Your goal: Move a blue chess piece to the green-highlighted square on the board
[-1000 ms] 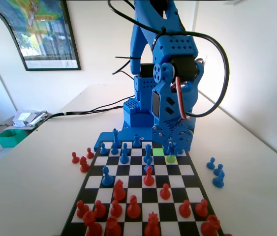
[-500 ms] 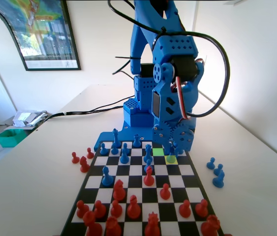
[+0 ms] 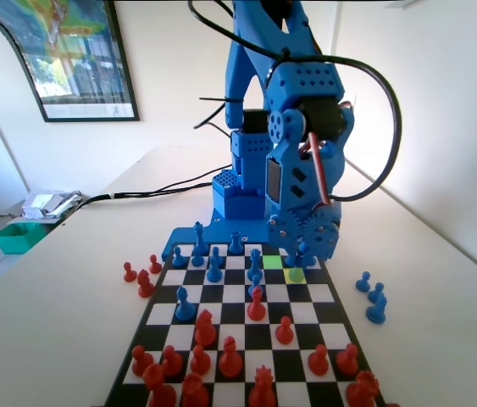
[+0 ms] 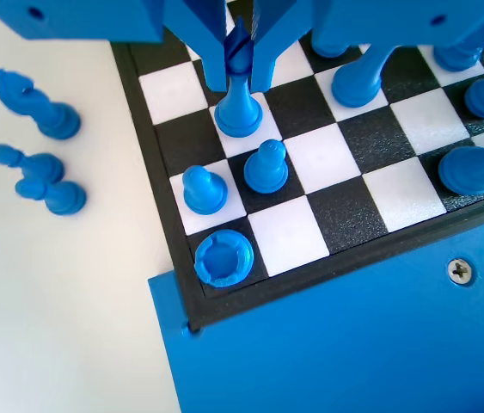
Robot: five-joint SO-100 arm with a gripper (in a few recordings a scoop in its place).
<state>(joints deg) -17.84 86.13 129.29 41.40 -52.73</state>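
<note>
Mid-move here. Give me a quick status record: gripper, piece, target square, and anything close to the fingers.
gripper: gripper low near the corner of the board, fingers closed on the piece's top
piece: the blue chess piece upright, base seemingly on its square
target: the green-highlighted square looks bare, one square from the gripper in the fixed view
close by: nearest blue pawn on the adjoining square

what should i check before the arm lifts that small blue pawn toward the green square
1. Two-finger blue gripper straddles the slim blue plastic pawn: ok.
2. Jaws firmly closed on its knob: cannot tell.
3. Pawn upright, base on its square: ok.
4. Bright green square free of pieces: ok.
5. Two short blue pawns near the held pawn's base, apart from it: ok.
6. Black-rimmed chequered board flat: ok.
</note>
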